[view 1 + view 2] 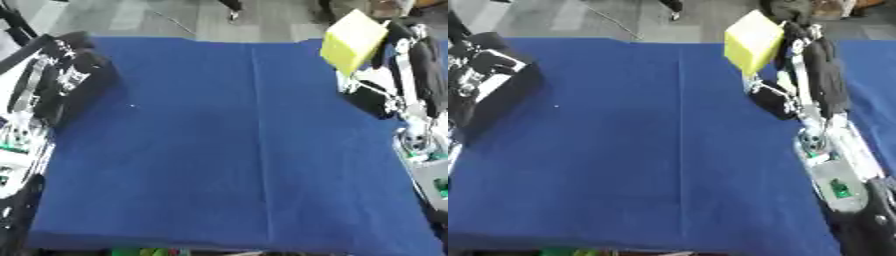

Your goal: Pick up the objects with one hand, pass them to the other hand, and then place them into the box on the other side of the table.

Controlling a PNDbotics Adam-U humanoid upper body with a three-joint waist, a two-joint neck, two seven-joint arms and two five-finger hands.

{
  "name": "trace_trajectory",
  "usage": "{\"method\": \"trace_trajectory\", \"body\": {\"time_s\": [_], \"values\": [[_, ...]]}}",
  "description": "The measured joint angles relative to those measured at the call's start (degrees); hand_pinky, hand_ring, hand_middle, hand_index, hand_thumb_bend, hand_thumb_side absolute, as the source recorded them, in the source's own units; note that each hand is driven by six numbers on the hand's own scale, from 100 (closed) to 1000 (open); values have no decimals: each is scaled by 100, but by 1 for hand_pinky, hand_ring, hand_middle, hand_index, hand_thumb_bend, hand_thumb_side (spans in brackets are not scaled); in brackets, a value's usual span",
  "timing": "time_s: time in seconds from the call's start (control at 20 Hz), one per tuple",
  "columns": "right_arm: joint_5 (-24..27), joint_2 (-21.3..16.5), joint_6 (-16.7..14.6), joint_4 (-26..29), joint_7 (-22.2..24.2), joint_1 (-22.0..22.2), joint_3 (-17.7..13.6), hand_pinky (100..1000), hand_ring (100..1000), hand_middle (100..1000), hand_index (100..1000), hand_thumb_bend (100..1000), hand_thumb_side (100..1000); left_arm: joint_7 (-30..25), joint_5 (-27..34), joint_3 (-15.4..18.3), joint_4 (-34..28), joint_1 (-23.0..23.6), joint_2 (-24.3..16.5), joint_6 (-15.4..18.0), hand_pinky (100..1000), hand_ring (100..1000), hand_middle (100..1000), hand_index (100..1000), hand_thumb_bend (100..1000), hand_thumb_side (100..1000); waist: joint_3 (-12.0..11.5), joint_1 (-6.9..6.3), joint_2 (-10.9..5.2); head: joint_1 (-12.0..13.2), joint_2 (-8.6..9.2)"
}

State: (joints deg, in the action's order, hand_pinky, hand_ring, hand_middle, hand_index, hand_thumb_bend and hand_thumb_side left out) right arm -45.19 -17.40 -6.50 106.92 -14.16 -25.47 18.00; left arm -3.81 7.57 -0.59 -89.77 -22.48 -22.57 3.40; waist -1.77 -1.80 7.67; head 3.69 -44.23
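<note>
A yellow block [752, 42] hangs tilted above the far right part of the blue table [219, 150]. My right hand [796, 29] is shut on it from behind, and the fingers are mostly in view to the right of and below the block. The right forearm [815, 105] runs up from the lower right corner. My left hand [485, 62] hangs over the table's far left edge, black with white markings; its fingers are too unclear to read. A black box with a white inside is seen under the left hand.
A black box lies under the left arm at the table's left edge. Green things [140, 251] peek out below the table's near edge. Grey floor [175, 17] lies beyond the far edge.
</note>
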Motion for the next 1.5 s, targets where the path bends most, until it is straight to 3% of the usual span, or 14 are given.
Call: {"method": "trace_trajectory", "body": {"time_s": [0.25, 0.45, 0.85, 1.5], "values": [[12, 146, -622, 116, 468, -242, 517, 600, 505, 208, 362, 100, 100, -331, 0, -362, 46, -141, -104, -138, 652, 613, 707, 825, 708, 657, -23, -24, -1, 30, 0], [8, 275, -947, 116, 692, -387, 773, 603, 506, 213, 365, 100, 100, -681, 0, -700, 56, -281, -189, -298, 647, 605, 697, 826, 711, 678, -40, -41, -1, 11, 0], [-184, 410, -1378, 51, 849, -543, 1067, 609, 508, 221, 371, 100, 100, -1488, 209, -1372, -177, -506, -408, -602, 641, 590, 682, 828, 715, 700, -74, -95, -1, -163, 0], [-860, 564, -1940, -357, 829, -737, 1372, 616, 510, 237, 374, 100, 100, -2287, 692, -2062, -440, -892, -527, -986, 636, 576, 661, 824, 709, 689, -145, -156, -1, -405, 0]]}}
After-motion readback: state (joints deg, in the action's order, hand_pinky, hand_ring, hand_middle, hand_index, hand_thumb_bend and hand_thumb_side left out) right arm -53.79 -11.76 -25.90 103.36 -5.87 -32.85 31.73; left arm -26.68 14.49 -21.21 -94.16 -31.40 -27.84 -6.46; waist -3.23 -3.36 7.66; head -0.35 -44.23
